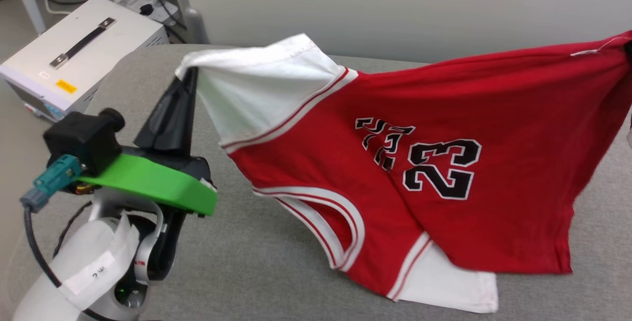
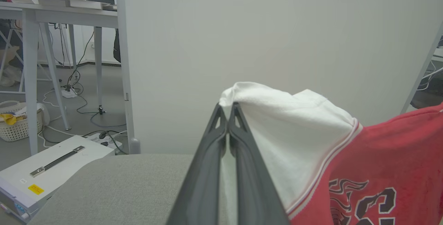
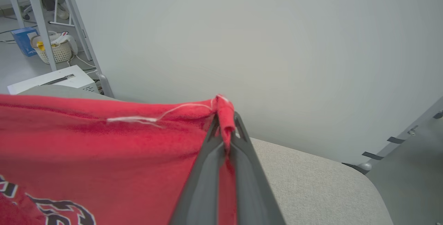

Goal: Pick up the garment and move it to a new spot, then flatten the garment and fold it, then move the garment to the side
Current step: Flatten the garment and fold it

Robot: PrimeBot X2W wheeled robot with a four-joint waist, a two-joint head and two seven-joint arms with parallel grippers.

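Pinched shut on its white sleeve (image 1: 256,89) and red corner (image 3: 225,110), the left end effector (image 2: 226,109) and right end effector (image 3: 225,123) are holding the soft, sagging garment (image 1: 493,103).

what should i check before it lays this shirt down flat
1. left gripper shut on the white sleeve: ok
2. right gripper shut on the garment at its red edge: ok
3. garment stretched between both grippers: ok, with a fold through the lettering
4. garment fully off the table: not ok, the lower sleeve rests on it
5. how firmly either grip holds: cannot tell
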